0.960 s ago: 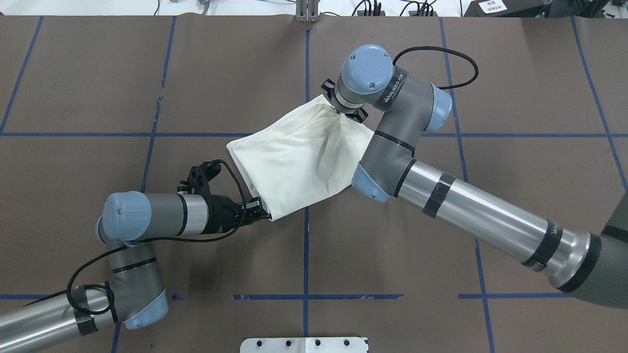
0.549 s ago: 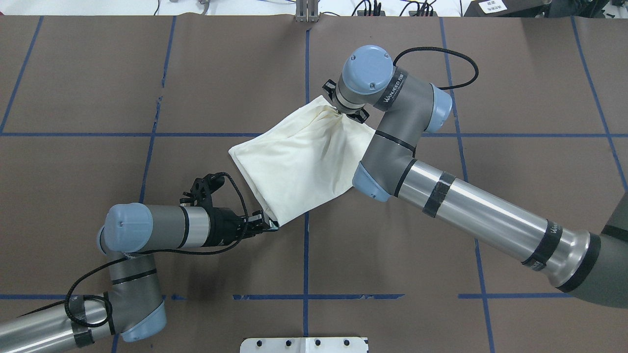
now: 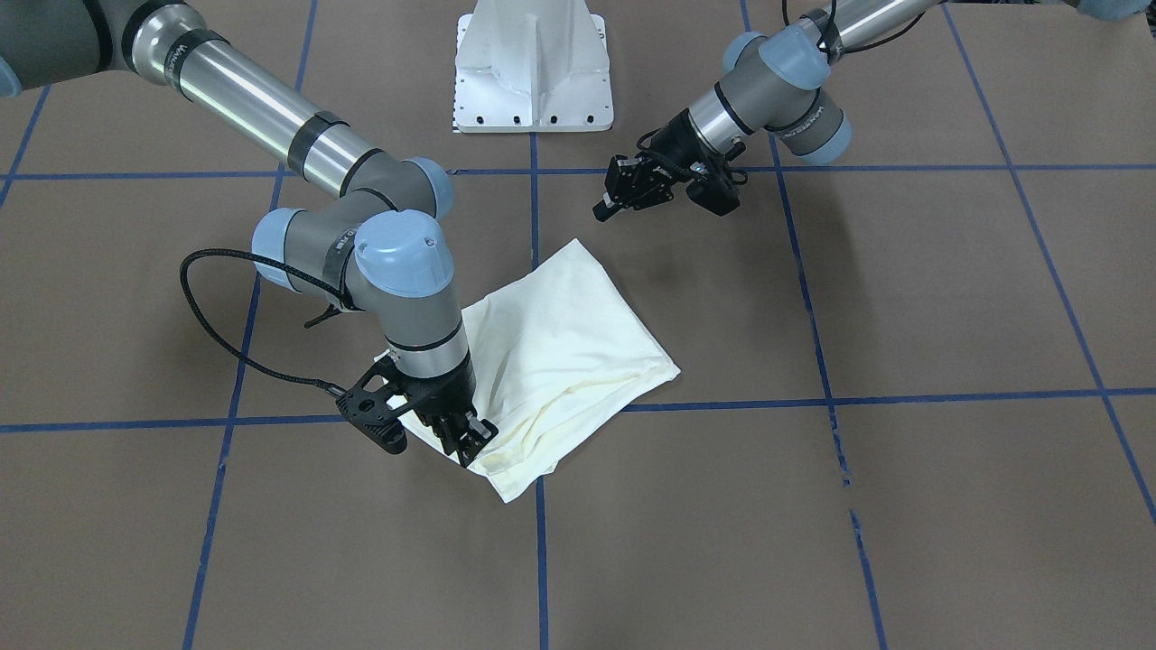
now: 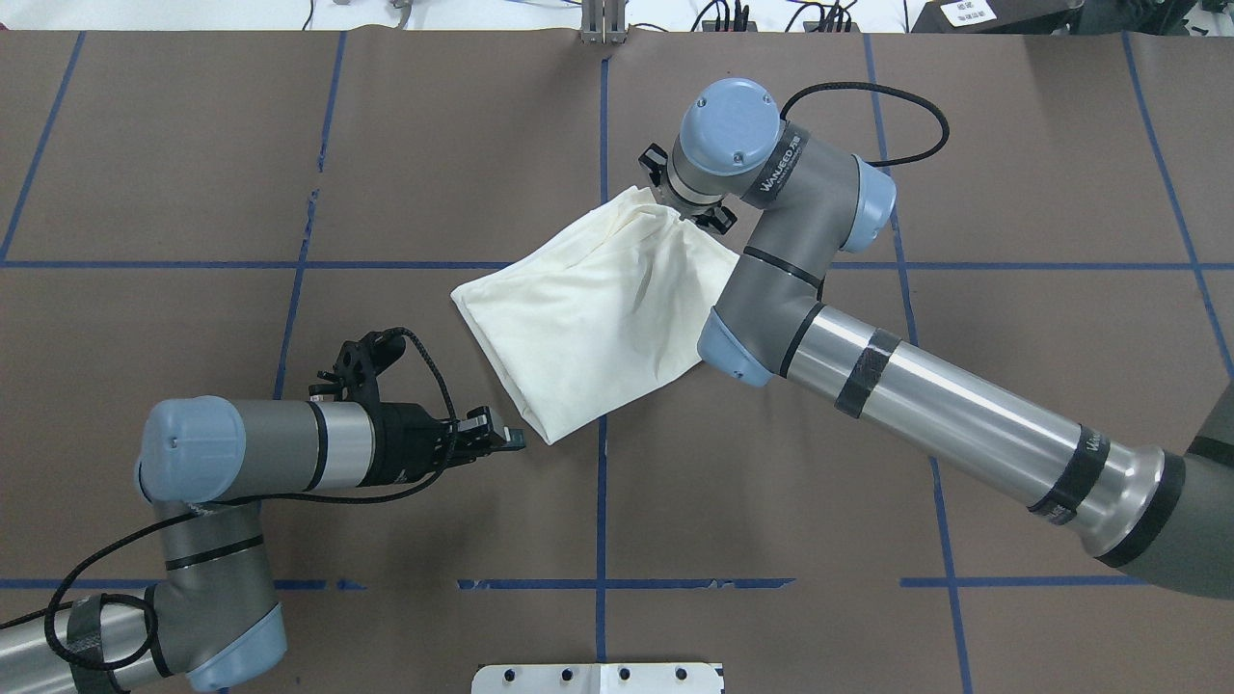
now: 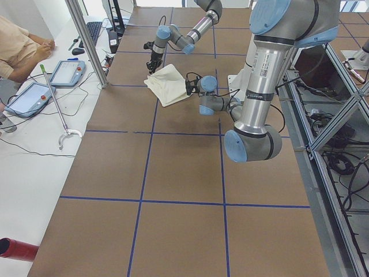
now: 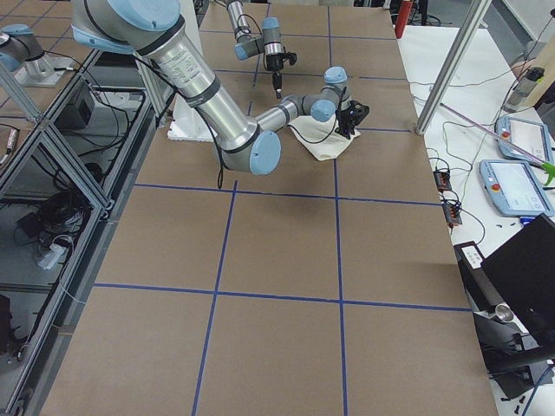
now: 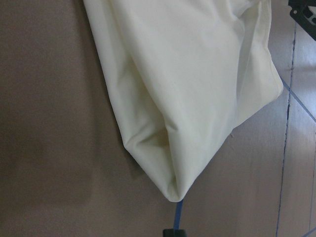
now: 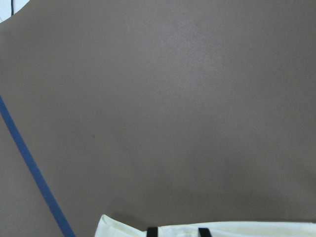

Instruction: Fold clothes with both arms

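- The shirt [image 4: 588, 328] is gathered into creases where it was clamped at its far edge. If that edge is pulled up or sideways, the folded layers are likely to be dragged open or skewed, since nothing pins the near side.
- If the released edge is not smoothed, the puckers around it may be left in the fold, and a crooked packet would result.
- The shirt's near corner could be nudged or snagged if the left gripper [image 4: 499, 436] is driven forward low, because it is just beside that corner.
- The shirt's right side is overhung by the elbow of the right arm [image 4: 800, 280]. Cloth could be brushed out of place by a low sweep of it.
- The right gripper [image 3: 470, 442] is pointed steeply down at the shirt's far edge and is opening to release it. In the right wrist view, the fingertips are seen parted at the cloth [image 8: 152, 231].
- The right arm is stretched from the near right across to the far centre, with its wrist bent downward.
- The left arm [image 4: 251, 453] is held low and nearly level, pointing right toward the shirt. Its gripper is apart from the cloth, nothing is held, and its fingers appear parted.
- The shirt is lying folded into a rough square on the table [image 4: 916, 405], around the centre, with plain cream cloth uppermost and no print shown.
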You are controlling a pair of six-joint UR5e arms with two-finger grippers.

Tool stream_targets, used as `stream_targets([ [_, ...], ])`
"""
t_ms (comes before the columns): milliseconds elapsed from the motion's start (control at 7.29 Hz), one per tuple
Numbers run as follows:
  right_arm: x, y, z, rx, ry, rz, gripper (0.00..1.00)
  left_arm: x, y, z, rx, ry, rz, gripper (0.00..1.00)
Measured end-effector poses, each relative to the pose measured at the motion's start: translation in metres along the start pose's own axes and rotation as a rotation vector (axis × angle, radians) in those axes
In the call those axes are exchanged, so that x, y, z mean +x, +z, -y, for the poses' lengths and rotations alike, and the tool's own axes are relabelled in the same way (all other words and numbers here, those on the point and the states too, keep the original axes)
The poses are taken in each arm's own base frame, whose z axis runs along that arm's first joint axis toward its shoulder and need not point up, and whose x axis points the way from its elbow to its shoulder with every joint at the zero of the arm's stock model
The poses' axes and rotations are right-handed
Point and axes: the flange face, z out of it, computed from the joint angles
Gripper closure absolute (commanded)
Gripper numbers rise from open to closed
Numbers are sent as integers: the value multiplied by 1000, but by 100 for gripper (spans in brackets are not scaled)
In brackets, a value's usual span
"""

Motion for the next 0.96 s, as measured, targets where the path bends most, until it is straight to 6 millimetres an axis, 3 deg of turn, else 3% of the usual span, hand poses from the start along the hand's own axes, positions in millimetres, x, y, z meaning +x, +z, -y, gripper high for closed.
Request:
stream_targets([
  [274,-9,-20,41,-51,-23,5,0,37,23,21,73,-14,69,100],
  [411,-8,-27,55,-84,-33,5,0,37,41,27,90,-20,102,100],
  [686,-3,-34,62,-106,-49,11,0,25,64,34,104,-26,151,100],
  [960,-2,-35,62,-109,-51,14,0,6,61,39,109,-23,180,100],
])
